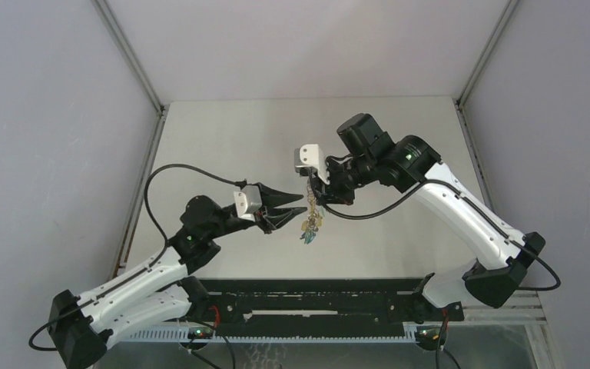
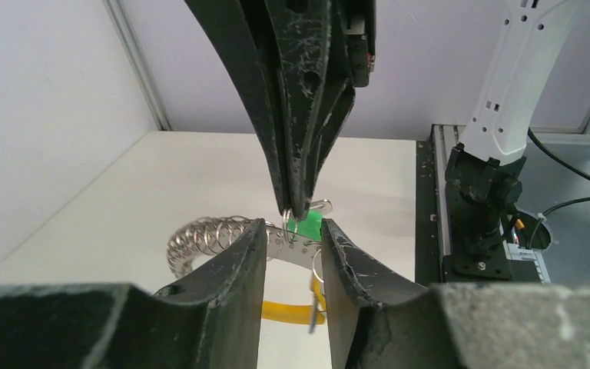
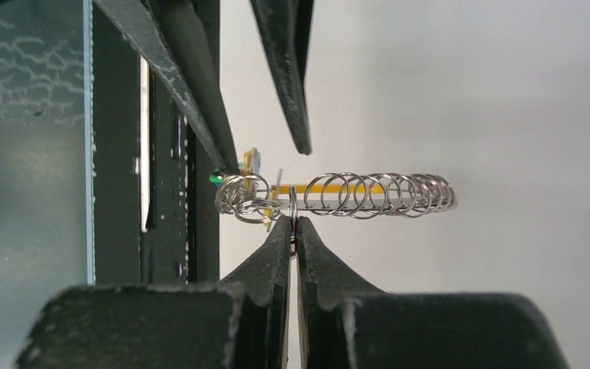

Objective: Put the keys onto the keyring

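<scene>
The keyring (image 1: 311,223) hangs above the table's middle; it is a silvery coil of rings (image 3: 353,194) with a yellow band (image 2: 284,311) below it. My right gripper (image 1: 315,198) is shut on one small ring of it (image 3: 293,223); in the left wrist view its fingertips (image 2: 298,207) come down from above. My left gripper (image 1: 304,204) is open, its fingertips still short of the keyring's flat metal strip (image 2: 296,246). A green key head (image 2: 309,225) shows behind the strip. A thin bluish key (image 2: 312,319) hangs by the yellow band.
A black rail (image 1: 315,300) runs along the table's near edge, with the right arm's base (image 2: 484,207) standing on it. Grey enclosure walls (image 1: 54,138) close off the left, right and back sides.
</scene>
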`<state>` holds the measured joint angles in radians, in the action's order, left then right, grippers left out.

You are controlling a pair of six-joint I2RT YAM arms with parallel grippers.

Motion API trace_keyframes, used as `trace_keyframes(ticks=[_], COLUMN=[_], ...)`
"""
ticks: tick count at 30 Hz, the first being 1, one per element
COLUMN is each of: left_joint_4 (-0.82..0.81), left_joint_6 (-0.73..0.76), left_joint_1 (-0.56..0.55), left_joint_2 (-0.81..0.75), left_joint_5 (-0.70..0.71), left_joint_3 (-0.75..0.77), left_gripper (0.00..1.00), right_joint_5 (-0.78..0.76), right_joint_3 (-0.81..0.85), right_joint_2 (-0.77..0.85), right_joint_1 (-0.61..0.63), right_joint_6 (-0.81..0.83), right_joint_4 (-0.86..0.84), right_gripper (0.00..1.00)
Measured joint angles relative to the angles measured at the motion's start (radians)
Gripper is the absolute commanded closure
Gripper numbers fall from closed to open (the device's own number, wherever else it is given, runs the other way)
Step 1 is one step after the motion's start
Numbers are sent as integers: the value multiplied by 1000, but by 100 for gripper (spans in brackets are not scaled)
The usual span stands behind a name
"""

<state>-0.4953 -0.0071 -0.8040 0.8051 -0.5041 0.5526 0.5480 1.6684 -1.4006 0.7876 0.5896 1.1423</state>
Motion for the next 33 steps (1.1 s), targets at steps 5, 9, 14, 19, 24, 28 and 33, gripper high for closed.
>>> trace_keyframes(ticks=[5, 9, 14, 19, 24, 28, 33], left_joint_4=[7, 7, 3, -6, -20, -21, -24], left_joint_6=[0, -1, -5, -10, -17, -25, -35], left_joint_1=[5, 6, 7, 8, 9, 9, 9], left_joint_2=[47, 78, 116, 125, 124, 124, 124], left_joint_5=[-23, -33, -58, -81, -103, -111, -114], left_joint_3=[16, 16, 16, 20, 20, 20, 20], left_gripper=[62, 62, 65, 67, 71, 75, 76], right_joint_5=[-53, -74, -85, -91, -92, -93, -95], right_joint_3=[44, 80, 94, 94, 94, 94, 94], right_joint_2=[-30, -39, -42, -47, -49, -49, -49], right_joint_1=[34, 48, 63, 78, 85, 90, 98], right_joint_6=[26, 39, 50, 56, 60, 60, 62], right_joint_4=[72, 102, 108, 113, 113, 113, 113], right_gripper=[100, 100, 100, 100, 100, 100, 100])
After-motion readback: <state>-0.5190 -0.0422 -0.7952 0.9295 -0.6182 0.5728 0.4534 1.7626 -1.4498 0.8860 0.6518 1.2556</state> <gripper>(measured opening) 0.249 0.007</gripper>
